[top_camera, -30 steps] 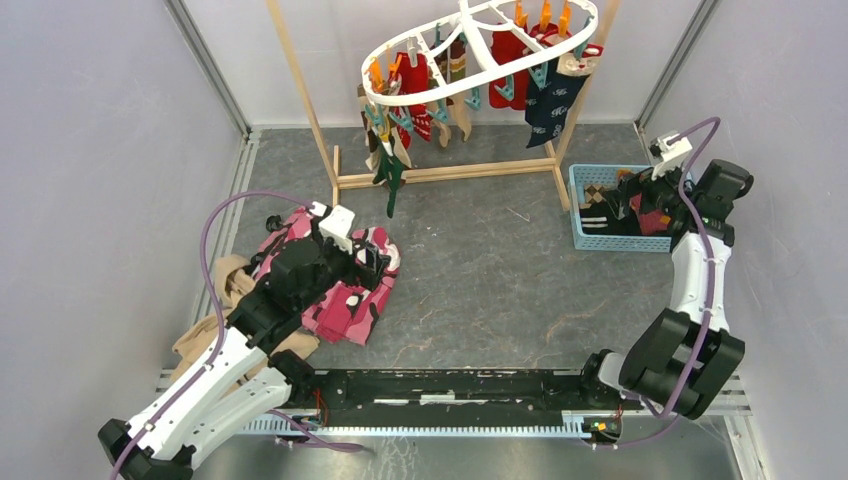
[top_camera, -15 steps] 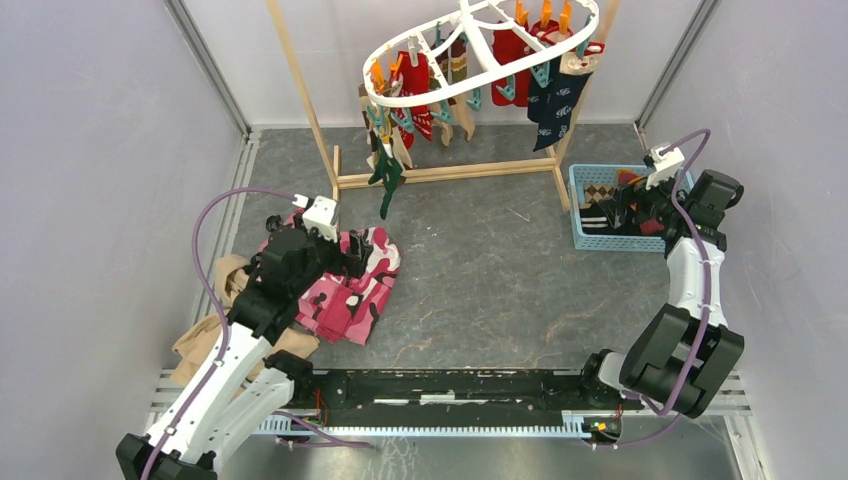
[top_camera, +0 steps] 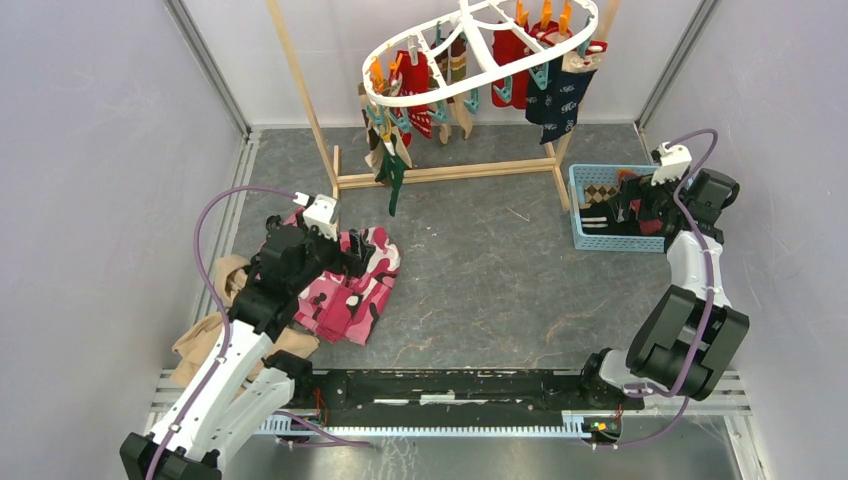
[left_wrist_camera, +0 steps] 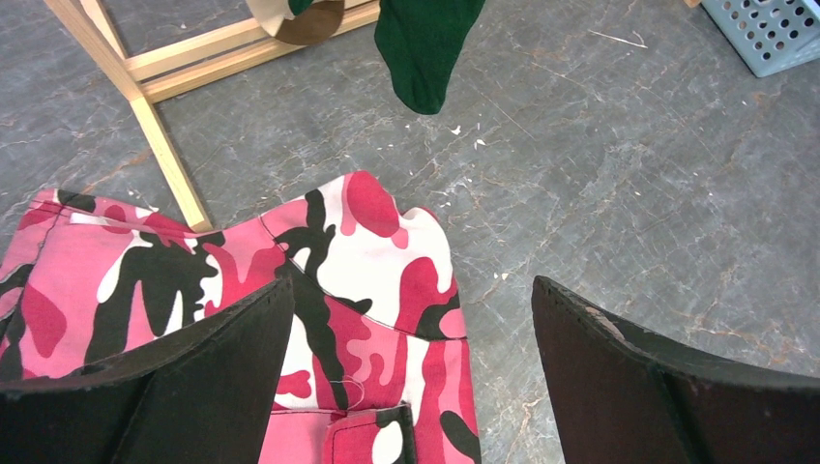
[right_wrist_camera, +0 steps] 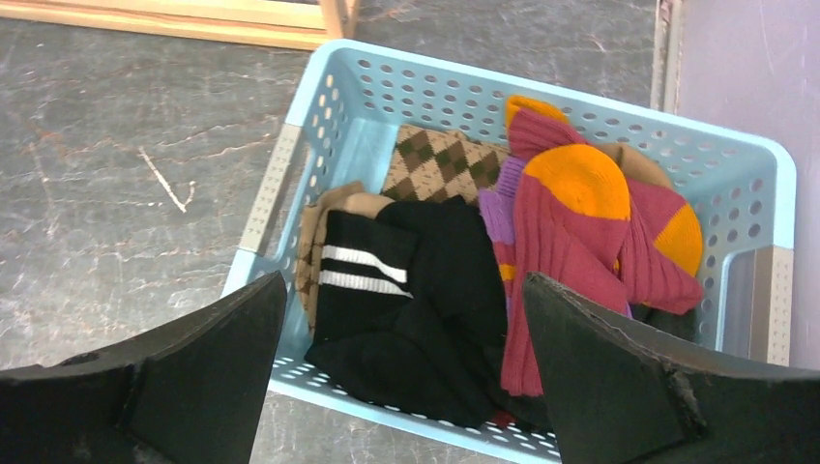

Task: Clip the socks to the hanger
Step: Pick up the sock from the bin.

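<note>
Left claw (left_wrist_camera: 414, 382) and right claw (right_wrist_camera: 401, 372) both spread wide, holding nothing.
The left arm reaches over the pink camouflage cloth (left_wrist_camera: 372, 242), drawn back since a second ago; the right bends over socks (right_wrist_camera: 571, 246) in the basket (right_wrist_camera: 435, 70). Others hang clipped to the hanger (top_camera: 490, 78).

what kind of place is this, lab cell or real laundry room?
Most likely a robot lab cell staged for laundry: plain grey walls with metal corner posts, a wooden rack with the hanger, and a blue basket of socks.
</note>
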